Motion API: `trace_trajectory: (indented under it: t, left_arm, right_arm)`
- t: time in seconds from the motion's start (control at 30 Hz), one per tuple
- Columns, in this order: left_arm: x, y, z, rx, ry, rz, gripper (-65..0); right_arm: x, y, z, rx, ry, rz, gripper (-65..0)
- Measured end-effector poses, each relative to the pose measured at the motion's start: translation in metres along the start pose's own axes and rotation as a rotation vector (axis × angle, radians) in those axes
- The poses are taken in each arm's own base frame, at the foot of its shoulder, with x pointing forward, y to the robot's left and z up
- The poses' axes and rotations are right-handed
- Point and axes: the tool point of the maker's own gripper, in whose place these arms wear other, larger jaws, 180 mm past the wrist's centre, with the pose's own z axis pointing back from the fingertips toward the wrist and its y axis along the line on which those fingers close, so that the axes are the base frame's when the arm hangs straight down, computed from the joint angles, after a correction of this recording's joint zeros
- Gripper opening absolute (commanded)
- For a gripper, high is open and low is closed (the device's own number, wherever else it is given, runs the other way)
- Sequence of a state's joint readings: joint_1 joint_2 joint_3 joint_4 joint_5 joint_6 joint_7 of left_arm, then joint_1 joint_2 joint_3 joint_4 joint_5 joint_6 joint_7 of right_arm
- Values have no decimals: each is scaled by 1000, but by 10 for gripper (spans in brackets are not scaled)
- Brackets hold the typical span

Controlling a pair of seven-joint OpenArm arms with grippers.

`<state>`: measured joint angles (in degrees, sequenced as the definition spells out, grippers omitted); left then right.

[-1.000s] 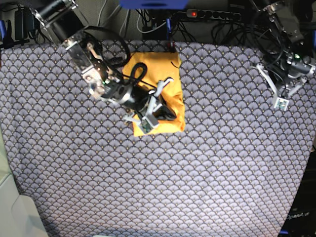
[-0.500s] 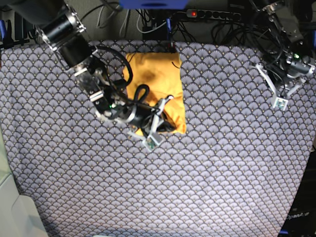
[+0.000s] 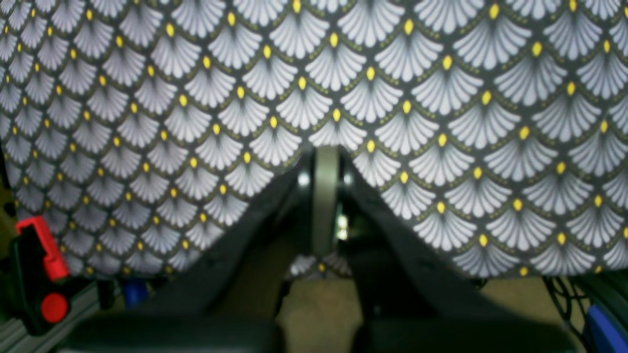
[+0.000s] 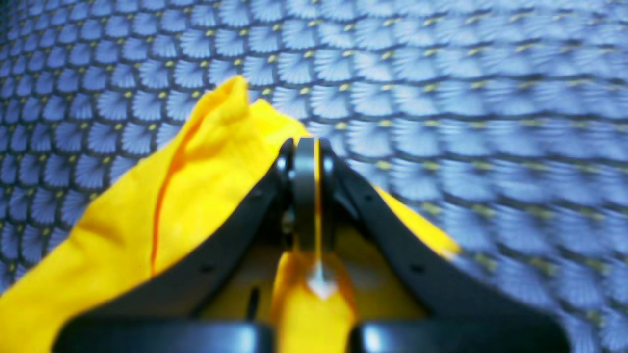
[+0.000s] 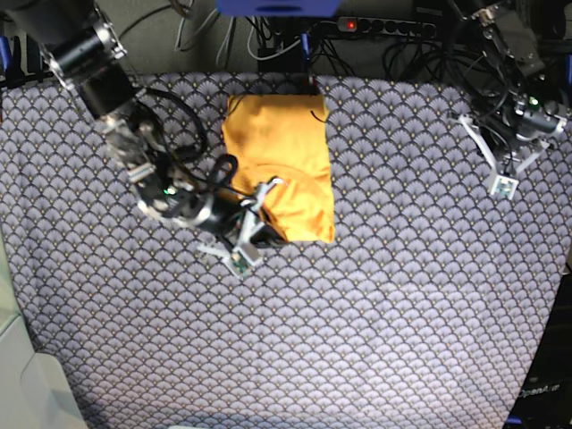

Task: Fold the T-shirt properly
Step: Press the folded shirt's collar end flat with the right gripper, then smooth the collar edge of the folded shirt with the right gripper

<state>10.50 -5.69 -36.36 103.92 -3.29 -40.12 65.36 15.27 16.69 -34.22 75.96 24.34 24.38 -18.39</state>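
The orange-yellow T-shirt (image 5: 281,143) lies folded into a compact rectangle at the back centre of the table. My right gripper (image 5: 253,225) sits at its lower left corner. In the right wrist view that gripper (image 4: 305,162) is shut on nothing, with a thin strip of the T-shirt (image 4: 211,162) showing through the gap between its pads and more fabric bunched under the fingers. My left gripper (image 5: 506,185) hovers at the far right, well away from the shirt. The left wrist view shows it (image 3: 326,162) shut on nothing above the patterned cloth.
A blue-grey scallop-patterned cloth (image 5: 357,340) covers the whole table. A power strip with a red light (image 5: 384,25) and cables run along the back edge. A pale object (image 5: 27,384) sits at the front left corner. A red clamp (image 3: 44,245) shows below the table edge.
My right arm has swung left and toward the front, from over the shirt's lower half to its lower left corner. More of the shirt's top now shows. The left arm has stayed still.
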Motion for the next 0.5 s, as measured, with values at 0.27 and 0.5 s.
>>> trace_trajectory:
  t: [0.27, 0.5]
  left_arm:
    - [-1, 14, -11, 2, 20, 10, -650]
    - [-2, 15, -11, 2, 26, 4, -650]
  right_arm:
    - [12, 68, 30, 79, -58, 10, -650]
    - [-9, 104, 48, 129, -36, -35, -650]
